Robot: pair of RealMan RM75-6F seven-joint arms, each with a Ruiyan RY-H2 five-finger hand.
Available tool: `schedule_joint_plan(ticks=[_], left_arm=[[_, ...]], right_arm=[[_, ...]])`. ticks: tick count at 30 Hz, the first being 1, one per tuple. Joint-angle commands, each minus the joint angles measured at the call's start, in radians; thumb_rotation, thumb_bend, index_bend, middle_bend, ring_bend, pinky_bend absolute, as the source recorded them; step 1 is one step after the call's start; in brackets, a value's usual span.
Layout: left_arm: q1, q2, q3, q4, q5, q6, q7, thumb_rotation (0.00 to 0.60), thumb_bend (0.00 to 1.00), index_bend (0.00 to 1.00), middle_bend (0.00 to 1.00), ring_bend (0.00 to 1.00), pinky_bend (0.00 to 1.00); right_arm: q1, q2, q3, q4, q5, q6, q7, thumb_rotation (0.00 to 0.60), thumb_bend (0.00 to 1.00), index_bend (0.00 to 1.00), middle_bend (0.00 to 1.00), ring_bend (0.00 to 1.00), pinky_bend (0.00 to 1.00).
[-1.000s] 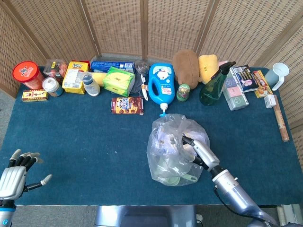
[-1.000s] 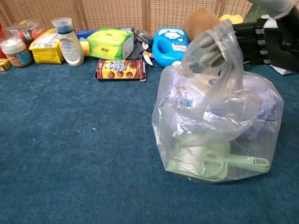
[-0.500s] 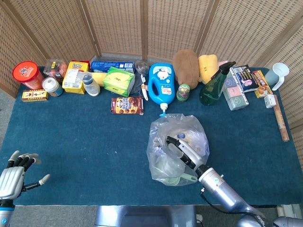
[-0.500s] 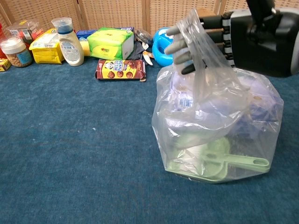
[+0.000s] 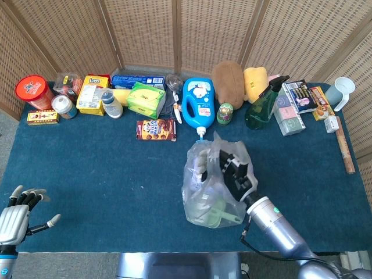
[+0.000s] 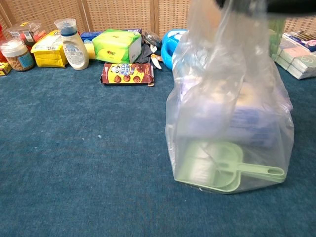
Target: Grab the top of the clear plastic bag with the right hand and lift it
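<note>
The clear plastic bag (image 5: 203,195) stands right of the table's middle, with a pale green scoop (image 6: 222,170) and other items inside. My right hand (image 5: 237,170) grips the gathered top of the bag from the side. In the chest view the bag (image 6: 232,123) is stretched tall and taut up to the frame's top edge, where only a dark sliver of the hand shows. Its base still looks to rest on the blue cloth. My left hand (image 5: 14,218) hovers at the front left corner, fingers apart, holding nothing.
A row of goods lines the back edge: blue detergent bottle (image 5: 197,104), green tissue pack (image 5: 145,99), green spray bottle (image 5: 263,107), red tub (image 5: 34,92). A cookie box (image 5: 156,129) lies in front of them, behind and left of the bag. Wicker screens stand behind.
My right hand has closed on the bag's top and risen, leaving the chest view's upper edge. The slack plastic has pulled tall and taut. The left hand has barely moved.
</note>
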Motion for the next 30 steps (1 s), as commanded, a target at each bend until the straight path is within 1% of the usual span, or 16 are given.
schedule_joint_plan(ticks=[1,3,5,6,9,11,14,19,20,25,30], left_arm=[[-0.001,0.0,0.0,-0.001,0.004,0.002,0.0,0.076,0.14,0.37,0.27,0.18,0.04],[-0.002,0.0,0.001,-0.002,0.005,0.002,0.001,0.072,0.14,0.37,0.27,0.18,0.04],[-0.003,0.001,0.0,-0.006,0.008,0.003,0.004,0.073,0.14,0.37,0.27,0.18,0.04],[-0.004,0.001,0.0,-0.009,0.01,0.004,0.006,0.077,0.14,0.37,0.27,0.18,0.04],[-0.006,0.005,0.0,-0.017,0.014,0.005,0.016,0.079,0.14,0.37,0.27,0.18,0.04],[-0.007,0.008,0.0,-0.026,0.015,0.007,0.023,0.075,0.14,0.37,0.27,0.18,0.04],[-0.005,0.014,0.002,-0.04,0.018,0.012,0.036,0.074,0.14,0.37,0.27,0.18,0.04],[-0.001,0.026,0.008,-0.062,0.02,0.016,0.056,0.074,0.14,0.37,0.27,0.18,0.04],[0.002,0.03,0.009,-0.067,0.021,0.019,0.061,0.075,0.14,0.37,0.27,0.18,0.04],[0.01,0.042,0.013,-0.086,0.024,0.033,0.076,0.075,0.14,0.37,0.27,0.18,0.04],[0.01,0.043,0.012,-0.094,0.028,0.036,0.082,0.078,0.14,0.37,0.27,0.18,0.04]], right_arm=[[-0.034,0.084,0.09,-0.06,0.091,0.02,0.064,0.221,0.31,0.52,0.61,0.67,0.74],[-0.045,0.107,0.113,-0.066,0.116,0.013,0.085,0.372,0.33,0.57,0.67,0.74,0.81],[-0.06,0.136,0.15,-0.066,0.14,-0.011,0.123,0.476,0.35,0.61,0.71,0.78,0.86],[-0.07,0.149,0.166,-0.066,0.144,-0.022,0.139,0.518,0.36,0.63,0.72,0.79,0.88],[-0.109,0.182,0.228,-0.066,0.137,-0.06,0.205,0.587,0.37,0.65,0.74,0.81,0.9],[-0.147,0.2,0.282,-0.066,0.124,-0.089,0.271,0.6,0.37,0.66,0.74,0.82,0.92],[-0.203,0.232,0.355,-0.066,0.118,-0.117,0.351,0.6,0.38,0.67,0.76,0.83,0.93],[-0.269,0.264,0.438,-0.062,0.099,-0.164,0.432,0.6,0.39,0.69,0.78,0.85,0.95],[-0.288,0.27,0.464,-0.06,0.09,-0.175,0.454,0.6,0.39,0.7,0.78,0.85,0.96],[-0.346,0.272,0.526,-0.047,0.052,-0.209,0.51,0.6,0.39,0.7,0.78,0.86,0.96],[-0.378,0.268,0.563,-0.044,0.024,-0.24,0.539,0.6,0.39,0.7,0.78,0.86,0.96]])
